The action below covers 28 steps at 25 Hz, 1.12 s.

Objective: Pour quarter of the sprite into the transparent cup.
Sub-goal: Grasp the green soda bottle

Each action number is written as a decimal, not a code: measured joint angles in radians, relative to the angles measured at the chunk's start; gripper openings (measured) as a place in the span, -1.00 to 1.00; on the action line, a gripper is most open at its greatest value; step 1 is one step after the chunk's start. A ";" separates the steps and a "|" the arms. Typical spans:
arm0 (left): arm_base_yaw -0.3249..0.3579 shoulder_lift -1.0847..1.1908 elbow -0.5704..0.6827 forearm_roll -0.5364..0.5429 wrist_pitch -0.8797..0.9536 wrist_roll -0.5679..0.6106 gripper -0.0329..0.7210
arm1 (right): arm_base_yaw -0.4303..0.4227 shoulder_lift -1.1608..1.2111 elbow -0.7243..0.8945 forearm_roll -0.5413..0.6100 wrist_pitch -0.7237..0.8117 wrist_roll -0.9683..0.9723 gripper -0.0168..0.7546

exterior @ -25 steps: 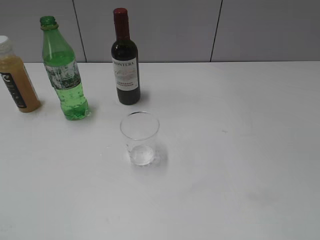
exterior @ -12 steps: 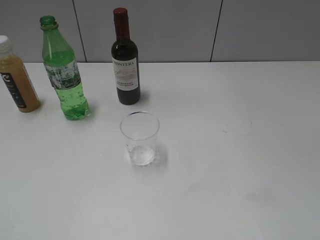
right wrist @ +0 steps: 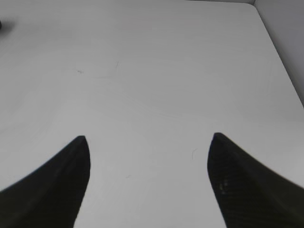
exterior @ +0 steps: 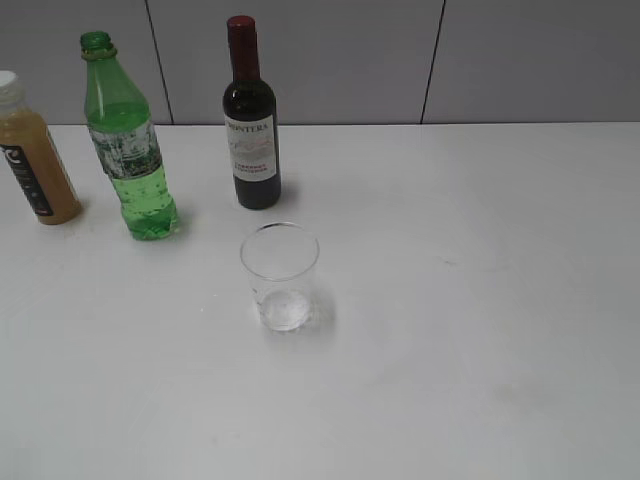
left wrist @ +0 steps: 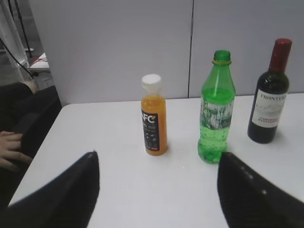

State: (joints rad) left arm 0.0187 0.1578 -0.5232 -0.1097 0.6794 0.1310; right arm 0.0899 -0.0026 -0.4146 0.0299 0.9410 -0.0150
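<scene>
Nothing on the bench has shifted over the last second, so pouring hasn't begun. The left arm's jaws gape wide and empty, the sprite upright ahead but right of centre, uncapped. The right jaws, equally wide, face bare bench; the transparent cup stands empty, outside both.

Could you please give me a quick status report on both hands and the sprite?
Left hand open, empty. Right hand open, empty. Sprite upright, uncapped, untouched; transparent cup empty. Wine bottle stands behind the cup.
</scene>
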 joint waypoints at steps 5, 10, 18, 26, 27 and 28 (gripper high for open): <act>0.000 0.139 0.000 -0.057 -0.210 0.059 0.65 | 0.000 0.000 0.000 0.000 0.000 0.000 0.58; 0.000 0.277 0.000 -0.103 -0.395 0.074 0.65 | 0.000 0.000 0.000 0.000 0.000 0.000 0.58; 0.000 0.515 0.001 -0.106 -0.653 0.084 0.65 | 0.000 0.000 0.000 0.000 0.000 0.000 0.58; 0.000 0.747 0.001 -0.084 -0.858 0.084 0.65 | 0.000 0.000 0.000 0.000 0.000 0.000 0.58; 0.000 0.770 0.001 -0.083 -0.878 0.084 0.65 | 0.000 0.000 0.000 0.000 0.000 0.000 0.58; 0.000 0.796 0.001 -0.083 -0.896 0.083 0.65 | 0.000 0.000 0.000 0.000 0.000 0.000 0.58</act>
State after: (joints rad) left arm 0.0187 0.9534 -0.5223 -0.1923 -0.2169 0.2140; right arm 0.0899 -0.0026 -0.4146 0.0299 0.9410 -0.0150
